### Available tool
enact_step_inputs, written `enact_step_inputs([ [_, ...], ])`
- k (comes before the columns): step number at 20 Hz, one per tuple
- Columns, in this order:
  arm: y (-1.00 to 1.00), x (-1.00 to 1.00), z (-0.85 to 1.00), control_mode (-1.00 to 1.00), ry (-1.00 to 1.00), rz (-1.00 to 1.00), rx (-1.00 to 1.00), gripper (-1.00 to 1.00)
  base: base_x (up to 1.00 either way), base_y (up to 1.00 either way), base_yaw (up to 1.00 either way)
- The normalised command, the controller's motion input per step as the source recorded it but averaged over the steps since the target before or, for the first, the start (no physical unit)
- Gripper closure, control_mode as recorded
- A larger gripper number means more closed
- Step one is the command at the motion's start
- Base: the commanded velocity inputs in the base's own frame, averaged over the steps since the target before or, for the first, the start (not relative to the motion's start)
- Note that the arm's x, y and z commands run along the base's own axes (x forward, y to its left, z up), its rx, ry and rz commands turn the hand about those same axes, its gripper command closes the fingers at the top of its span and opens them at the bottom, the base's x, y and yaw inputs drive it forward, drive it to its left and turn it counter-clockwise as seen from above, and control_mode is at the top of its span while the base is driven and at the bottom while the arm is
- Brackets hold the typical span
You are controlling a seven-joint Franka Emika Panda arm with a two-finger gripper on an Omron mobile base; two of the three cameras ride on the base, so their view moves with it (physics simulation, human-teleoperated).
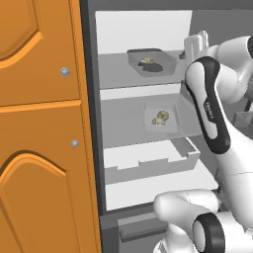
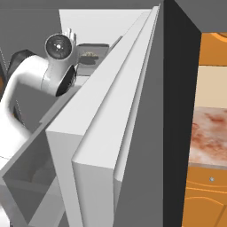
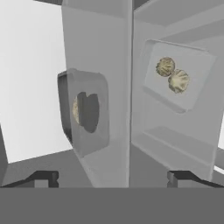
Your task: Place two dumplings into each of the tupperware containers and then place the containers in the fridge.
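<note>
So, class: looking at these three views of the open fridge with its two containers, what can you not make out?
- Dark grey container, left base view: the dumplings inside blur into one lump; their number is unclear.
- Same container, right base view: partly hidden by the arm and the fridge door.
- Gripper, hand view: just its fingertips show, spread apart.

Beige-tan dumplings (image 1: pixel 160 118) are sitting in the pale see-through container (image 1: pixel 161 117), below the dark grey container (image 1: pixel 151 63); beside the fridge (image 1: pixel 148 143), orange cabinet doors (image 1: pixel 42 128) are glowing.
</note>
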Motion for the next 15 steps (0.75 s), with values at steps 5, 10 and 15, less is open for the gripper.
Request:
enact_step_inputs([
  [5, 0.07, -1.00, 0.09, -1.00, 0.01, 0.03, -0.01, -1.00, 0.00, 0.00, 0.00],
  [10, -0.04, -1.00, -0.06, -1.00, 0.05, 0.00, -0.04, -1.00, 0.00, 0.00, 0.00],
  [15, -0.14, -1.00, -0.03, -1.00, 0.06, 0.00, -0.01, -1.00, 0.00, 0.00, 0.00],
])
